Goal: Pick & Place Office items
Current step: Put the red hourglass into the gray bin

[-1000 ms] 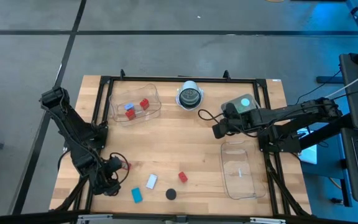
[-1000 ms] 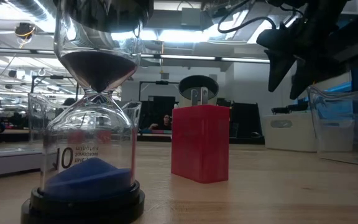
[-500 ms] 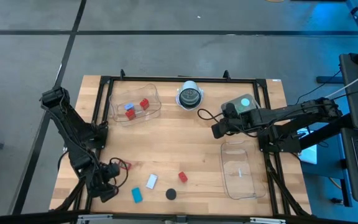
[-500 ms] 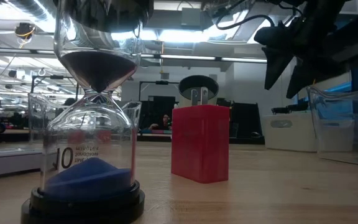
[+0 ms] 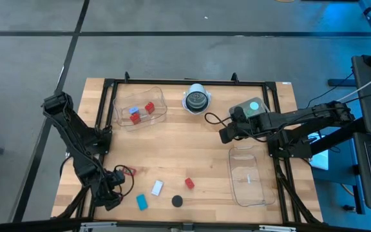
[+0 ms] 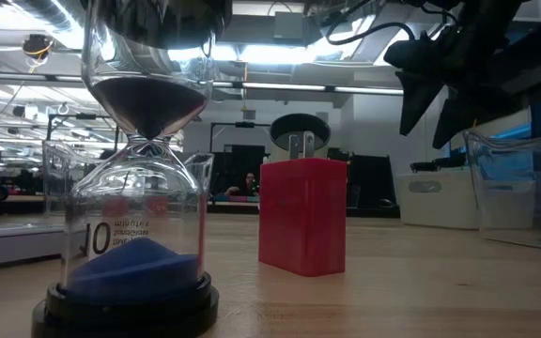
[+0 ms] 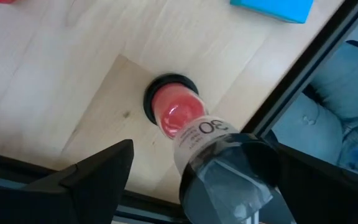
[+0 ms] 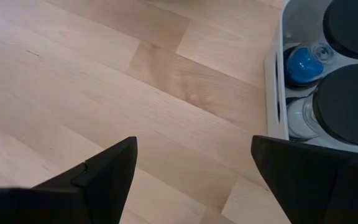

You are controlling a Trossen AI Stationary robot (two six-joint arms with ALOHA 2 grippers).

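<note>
Jaws of left gripper (image 7: 201, 155) spread wide, straddling the red sand timer (image 7: 185, 124) marked 30, nothing clamped. Timer sits at the table's near-left corner, standing upright. Glass body: light, slick, fragile. I'd pinch at a black end cap, low force. Blue block (image 5: 141, 202) lies just beside. Right gripper (image 5: 226, 134) hovers open, well apart, mid-table.

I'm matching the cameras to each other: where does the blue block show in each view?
High view: blue block at the lower left of the table, just right of the left pincer.
Low view: not in it.
Left wrist view: beyond the red sand timer, cropped by the picture's edge.
Right wrist view: not in it.
Shared landmark: the light wooden table.
</note>
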